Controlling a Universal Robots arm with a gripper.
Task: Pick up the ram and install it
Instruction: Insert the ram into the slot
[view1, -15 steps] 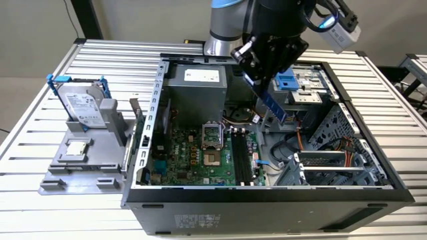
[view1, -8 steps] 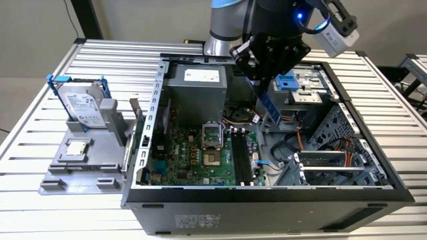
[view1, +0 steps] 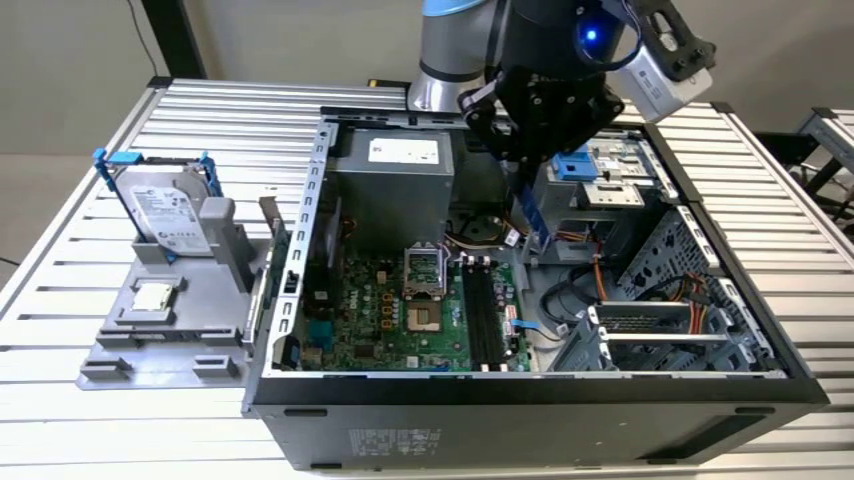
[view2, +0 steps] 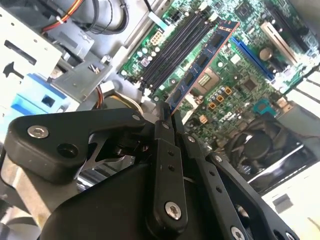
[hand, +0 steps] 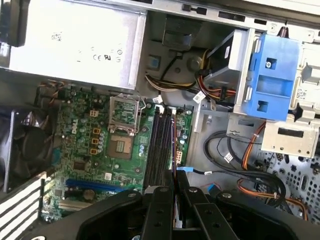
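The ram (view1: 531, 212) is clamped at one end between the fingers of the gripper (view1: 530, 160), which is closed on the board's two faces. In the exterior view the stick hangs down from the gripper, slightly tilted, inside the open computer case (view1: 534, 385) and above the motherboard (view1: 374, 320). Its lower end appears clear of the memory slots (view1: 483, 310), though this angle makes the gap hard to judge.

The second wrist view presents the ram (view2: 202, 62) by its face, running away from the gripper (view2: 167, 117) over the motherboard (view2: 235, 85), beside the dark slots (view2: 175, 50). The first wrist view presents the ram (hand: 173, 150) edge-on: a thin line leaving the gripper (hand: 173, 192), parallel to the slots (hand: 161, 145) and just beside them as pictured.

The ram is a long, narrow, thin board, blue-tinted, with a row of dark rectangular chips on the visible face.

Outside the case, at the exterior view's left, a hard drive (view1: 171, 205) with blue brackets stands upright on a grey fixture (view1: 174, 335). A small square processor chip (view1: 154, 295) lies flat on the same fixture.
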